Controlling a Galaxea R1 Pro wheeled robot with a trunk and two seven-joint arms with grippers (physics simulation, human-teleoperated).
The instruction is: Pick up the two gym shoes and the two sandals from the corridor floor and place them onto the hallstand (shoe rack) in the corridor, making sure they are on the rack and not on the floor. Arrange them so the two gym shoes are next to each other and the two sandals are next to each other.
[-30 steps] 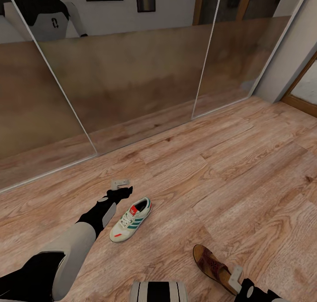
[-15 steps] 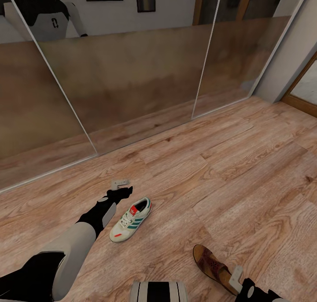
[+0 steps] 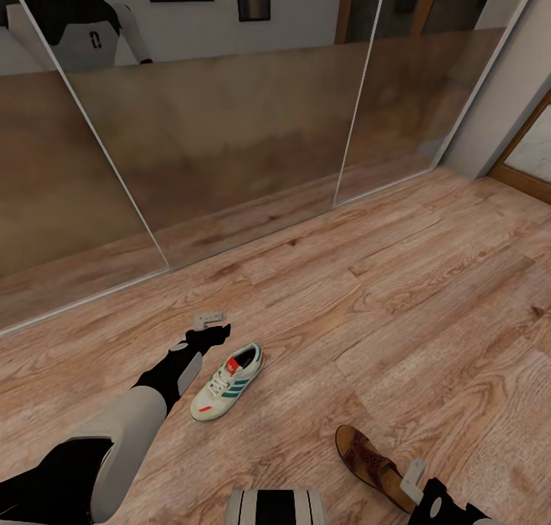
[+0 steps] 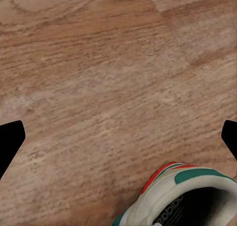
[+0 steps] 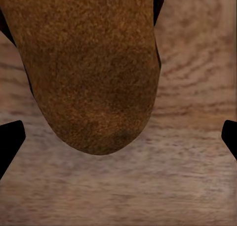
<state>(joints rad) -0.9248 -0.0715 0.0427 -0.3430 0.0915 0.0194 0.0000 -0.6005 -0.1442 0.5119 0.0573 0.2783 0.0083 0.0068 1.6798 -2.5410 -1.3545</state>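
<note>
Head view, contents by size:
- Light brown wood-plank corridor floor [image 3: 428,295], grain visible, running up to tall mirrored sliding panels [image 3: 229,127] that reflect the planks and my own white-and-black body
- My left arm, grey and black, reaching forward over the floor; my left claw [image 3: 210,322] sits just beyond the heel of the sneaker, its pale fingers [image 3: 209,315] spread apart and closed on nothing
- One white low-top gym shoe [image 3: 227,382] with teal-green side stripes and red-orange tongue and heel marks, lying flat on the planks beside my left forearm; the left wrist view catches its heel collar [image 4: 187,196] with bare floor between my finger tips
- One flat brown leather sandal [image 3: 371,465] with dark insole, on the floor well apart from the sneaker
- My right claw [image 3: 419,485], at the near end of the sandal; the right wrist view has the sandal's rounded brown end [image 5: 89,72] between my spread tips, not gripped
</note>
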